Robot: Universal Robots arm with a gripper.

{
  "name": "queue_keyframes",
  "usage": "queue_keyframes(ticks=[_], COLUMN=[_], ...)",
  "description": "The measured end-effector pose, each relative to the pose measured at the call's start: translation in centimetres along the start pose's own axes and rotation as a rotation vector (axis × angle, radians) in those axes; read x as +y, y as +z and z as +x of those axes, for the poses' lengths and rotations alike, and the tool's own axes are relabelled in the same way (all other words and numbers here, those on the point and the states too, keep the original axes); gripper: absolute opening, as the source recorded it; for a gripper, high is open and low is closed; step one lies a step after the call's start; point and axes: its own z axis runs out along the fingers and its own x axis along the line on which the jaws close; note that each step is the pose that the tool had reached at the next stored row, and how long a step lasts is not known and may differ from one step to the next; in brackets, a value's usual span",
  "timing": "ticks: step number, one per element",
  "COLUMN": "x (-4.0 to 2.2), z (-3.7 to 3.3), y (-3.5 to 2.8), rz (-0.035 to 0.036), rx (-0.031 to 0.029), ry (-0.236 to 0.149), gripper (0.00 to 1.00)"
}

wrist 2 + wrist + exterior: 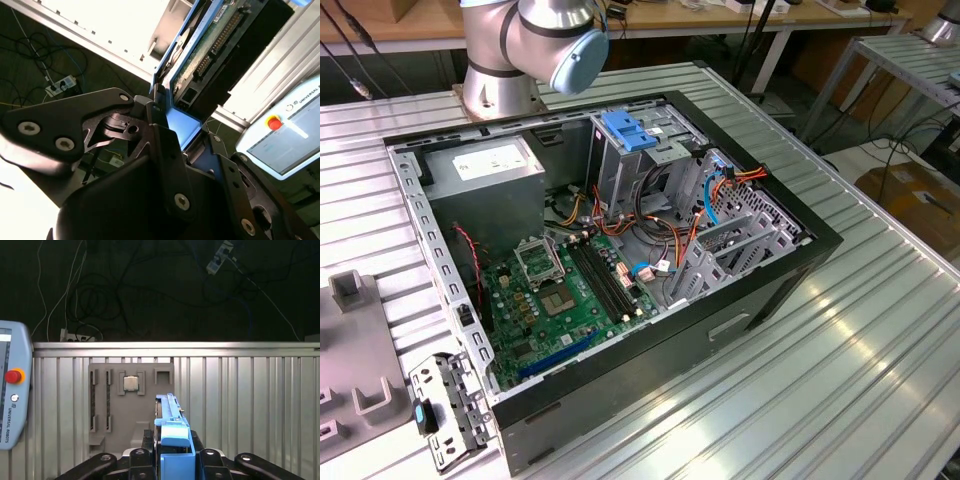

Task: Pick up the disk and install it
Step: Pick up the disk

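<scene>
As both wrist views show, the disk (172, 425) is clamped in the gripper (172, 442). The jaws are closed onto its two broad faces and nothing else is held. The blue side rail (167, 407) is turned toward the first wrist camera, so the disk is seen edge-on there. In the second wrist view the green circuit-board face of the disk (210, 45) and its connectors are exposed, sticking out past the black fingers (160, 135).

The disk is seen against the ribbed metal table (250, 405); it is held well above the table. Beyond it a grey fixture plate (107, 440) is laid flat on the table, with a small square chip (131, 383) seated in one pocket. A pendant (14, 390) with a red button is seen near the table edge. Cables and a power strip (220, 257) are seen on the dark floor past the table.

In the exterior view an open computer case (740, 320) is laid on its side on the table. Inside it are found a green mainboard (565, 295), a grey power supply box (485, 165) with a white sticker, and a grey drive cage (650, 170) with a light-blue cap (625, 130). The arm base (510, 60) is mounted just behind the case.
</scene>
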Motion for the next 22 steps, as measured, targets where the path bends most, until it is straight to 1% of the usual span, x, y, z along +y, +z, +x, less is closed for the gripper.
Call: queue_keyframes(ticks=[3, 7, 15, 22], x=[-0.19, -0.7, -1.25, -2.07], z=[0.0, 0.0, -0.01, -0.02], y=[-0.01, -0.02, -0.03, -0.04], rz=[0.0, 0.0, 0.0, 0.0], rx=[0.0, 0.0, 0.0, 0.0], ry=[0.0, 0.0, 0.0, 0.0], gripper=[0.37, 0.37, 0.37, 0.37])
